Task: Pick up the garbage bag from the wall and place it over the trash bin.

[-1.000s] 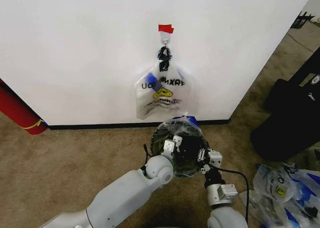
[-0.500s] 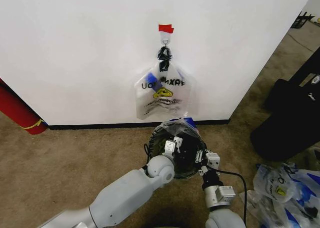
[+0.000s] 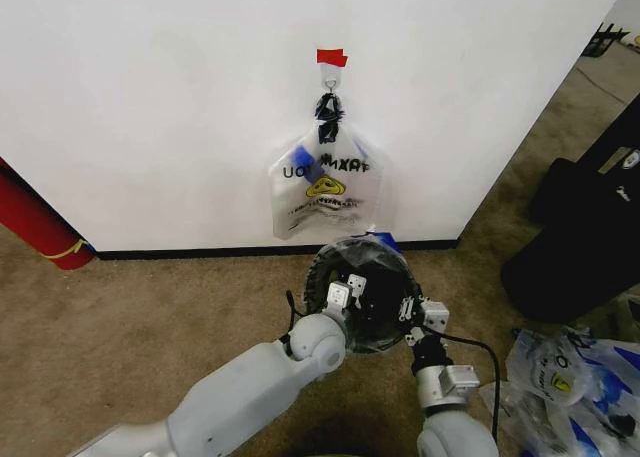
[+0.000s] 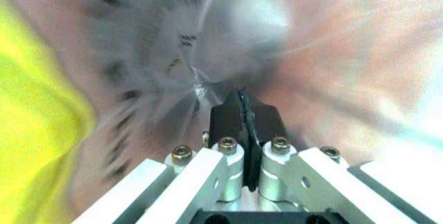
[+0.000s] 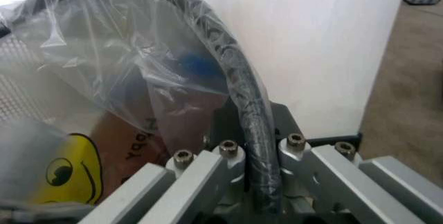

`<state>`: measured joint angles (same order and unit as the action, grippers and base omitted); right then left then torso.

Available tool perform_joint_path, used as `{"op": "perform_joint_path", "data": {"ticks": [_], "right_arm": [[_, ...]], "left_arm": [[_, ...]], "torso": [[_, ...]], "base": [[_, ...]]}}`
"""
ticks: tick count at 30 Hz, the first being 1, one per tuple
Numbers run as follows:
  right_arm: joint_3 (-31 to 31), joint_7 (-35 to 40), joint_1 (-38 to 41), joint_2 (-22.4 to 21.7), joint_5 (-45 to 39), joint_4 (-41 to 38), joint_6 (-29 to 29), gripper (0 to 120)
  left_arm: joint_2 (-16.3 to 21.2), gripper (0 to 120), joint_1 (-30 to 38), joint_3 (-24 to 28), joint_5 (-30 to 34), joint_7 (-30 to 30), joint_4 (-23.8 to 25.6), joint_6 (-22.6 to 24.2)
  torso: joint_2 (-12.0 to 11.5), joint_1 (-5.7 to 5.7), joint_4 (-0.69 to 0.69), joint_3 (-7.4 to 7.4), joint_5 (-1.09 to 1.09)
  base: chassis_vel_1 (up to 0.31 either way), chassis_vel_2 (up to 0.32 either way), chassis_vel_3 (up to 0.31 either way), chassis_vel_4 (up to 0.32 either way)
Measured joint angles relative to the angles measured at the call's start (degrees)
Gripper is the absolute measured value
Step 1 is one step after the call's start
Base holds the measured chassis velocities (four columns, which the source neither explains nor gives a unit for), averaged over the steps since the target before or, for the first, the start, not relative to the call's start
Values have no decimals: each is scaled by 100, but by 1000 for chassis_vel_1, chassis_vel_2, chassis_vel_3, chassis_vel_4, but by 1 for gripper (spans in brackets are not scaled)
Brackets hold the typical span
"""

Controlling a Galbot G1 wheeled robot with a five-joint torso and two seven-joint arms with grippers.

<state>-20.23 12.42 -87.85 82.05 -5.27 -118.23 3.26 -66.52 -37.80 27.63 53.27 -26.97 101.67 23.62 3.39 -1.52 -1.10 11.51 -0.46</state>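
The garbage bag drapes the trash bin, pinched by left fingers; right fingers clamp its rim.

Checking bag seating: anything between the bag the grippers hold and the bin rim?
Nothing visible. The garbage bag already drapes over the trash bin rim. The right gripper straddles rim and plastic; the left gripper is shut on bag film inside the bin. Another bag hangs on the wall hook behind.
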Motion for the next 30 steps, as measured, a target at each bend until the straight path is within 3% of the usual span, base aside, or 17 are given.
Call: {"op": "perform_joint_path", "data": {"ticks": [6,16,19,21,30], "right_arm": [[0,1,78,97,-1,93,9,0],[34,12,76,281,94,201,20,0],[61,7,27,345,142,186,35,0],[75,-13,-13,371,194,154,74,0],[-9,-43,-160,390,252,124,191,0]], "left_arm": [[324,0,-193,-250,-465,211,475,-378],[285,0,-553,-597,-321,203,784,-1267],[68,0,-604,-545,-316,152,658,-1303],[-142,0,-568,-489,-317,161,326,-1277],[-508,0,-249,-414,-326,149,-423,-1304]], "torso": [[0,0,0,0,0],[0,0,1,0,0],[0,0,0,0,0],[0,0,-1,0,0],[0,0,-1,0,1]], "base": [[0,0,0,0],[0,0,0,0],[0,0,0,0],[0,0,0,0],[0,0,0,0]]}}
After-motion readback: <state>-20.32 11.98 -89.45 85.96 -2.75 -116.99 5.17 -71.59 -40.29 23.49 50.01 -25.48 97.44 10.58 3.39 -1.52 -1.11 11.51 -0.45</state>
